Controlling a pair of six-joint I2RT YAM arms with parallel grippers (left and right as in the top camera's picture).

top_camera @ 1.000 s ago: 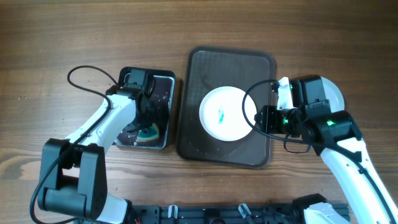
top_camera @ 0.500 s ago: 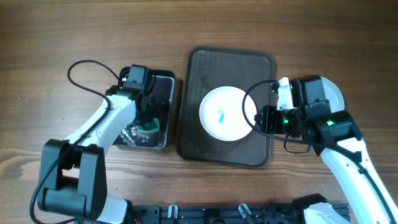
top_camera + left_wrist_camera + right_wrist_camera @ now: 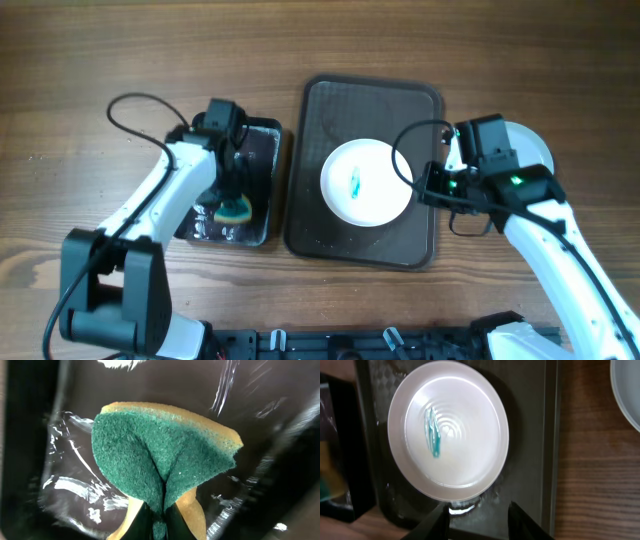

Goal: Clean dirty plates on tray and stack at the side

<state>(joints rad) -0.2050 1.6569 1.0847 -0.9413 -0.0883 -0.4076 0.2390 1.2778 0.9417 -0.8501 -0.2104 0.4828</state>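
Observation:
One white plate point(image 3: 365, 182) with a teal smear lies in the dark brown tray point(image 3: 330, 100); the right wrist view shows it too point(image 3: 465, 445). White plate(s) point(image 3: 535, 150) lie on the table right of the tray, largely hidden by the right arm; an edge shows in the right wrist view point(image 3: 627, 387). My left gripper point(image 3: 233, 200) is shut on the teal-and-yellow sponge point(image 3: 160, 450) over the black pan point(image 3: 262, 165). My right gripper point(image 3: 477, 510) is open above the tray's right part, just beside the plate's rim.
The black pan point(image 3: 260, 390) has wet streaks on its bottom. Bare wooden table point(image 3: 120, 60) surrounds pan and tray. Cables loop off both arms.
My left gripper has lifted the sponge. My right arm has turned slightly near the tray's right rim.

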